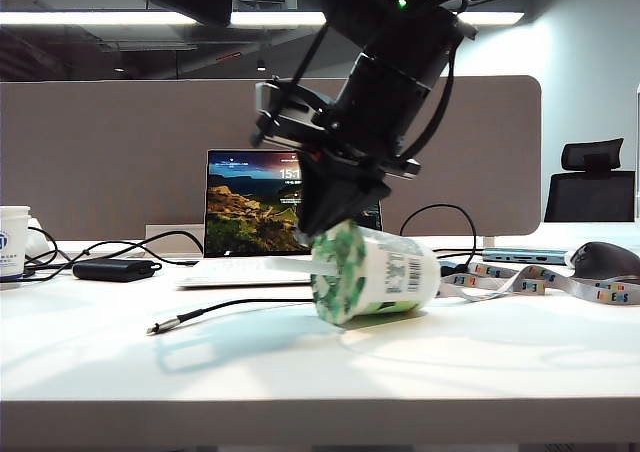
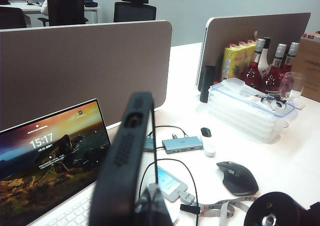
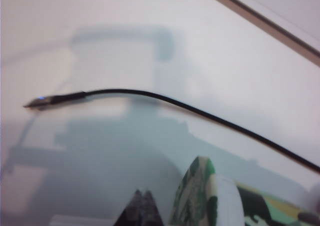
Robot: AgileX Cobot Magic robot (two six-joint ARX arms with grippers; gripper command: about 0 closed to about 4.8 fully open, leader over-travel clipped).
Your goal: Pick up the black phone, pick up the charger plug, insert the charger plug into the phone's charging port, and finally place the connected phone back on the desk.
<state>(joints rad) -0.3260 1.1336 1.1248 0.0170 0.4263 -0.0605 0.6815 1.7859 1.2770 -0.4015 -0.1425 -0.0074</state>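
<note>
Only in exterior view: right gripper [image 1: 325, 230] comes down at mid-desk [image 1: 300, 372], tips at the rim of a cup [image 1: 375, 272] lying on its side; mug [image 1: 12, 240] and black box [image 1: 115, 269] at far left.
Only in left wrist view: phone [image 2: 125, 156] raised before the camera, short edge and port [image 2: 134, 119] facing it; three red bottles [image 2: 272, 73]; stacked clear boxes [image 2: 247, 111].
Left gripper [image 2: 142, 213]: clamped on the phone; mostly cut off and blurred.
Right gripper, wrist view [image 3: 142, 208]: fingertips pressed together, holding nothing, just beside the cup.
Plug [image 1: 160, 327]: one, on the desk left of the cup, apart from both grippers.
Counts: one laptop [image 1: 250, 207], one mouse [image 2: 237, 177], one hub [image 2: 182, 144], one lanyard [image 1: 540, 282].
Hard to make out: phone screen unseen; plug tip blurred in right wrist view.
</note>
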